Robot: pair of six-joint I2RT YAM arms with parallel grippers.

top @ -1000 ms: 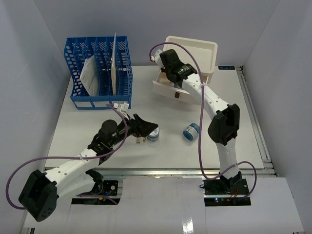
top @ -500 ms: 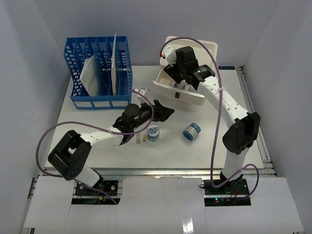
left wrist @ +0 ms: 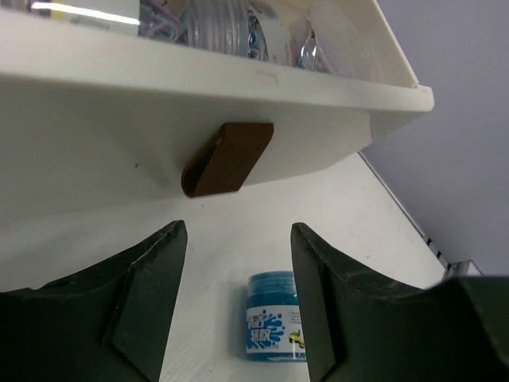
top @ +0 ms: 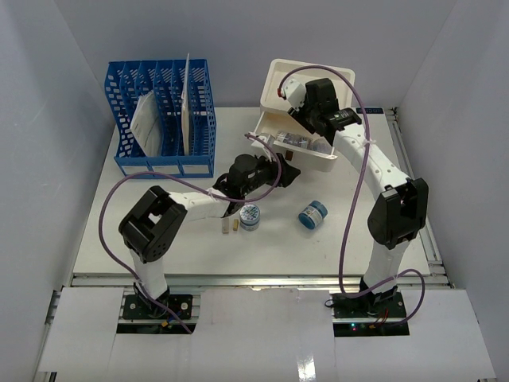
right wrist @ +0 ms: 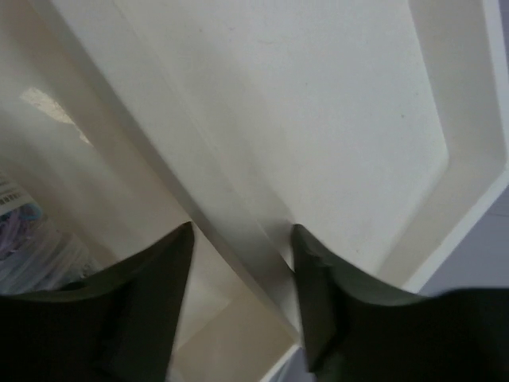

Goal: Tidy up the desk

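Top external view: the matte white desk fills a booth with grey walls. Print on the blue jar is unreadable. The left gripper gapes empty below a brown handle. The right gripper straddles a wall of the drawer box, and I cannot tell whether it grips.

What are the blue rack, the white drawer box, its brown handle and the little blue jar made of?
The rack looks like moulded blue plastic: a regular grid of holes. The drawer box seems smooth matte plastic with rounded edges. Its handle could be wood or brown plastic; I cannot tell. The jar appears to be translucent blue plastic with a printed label.
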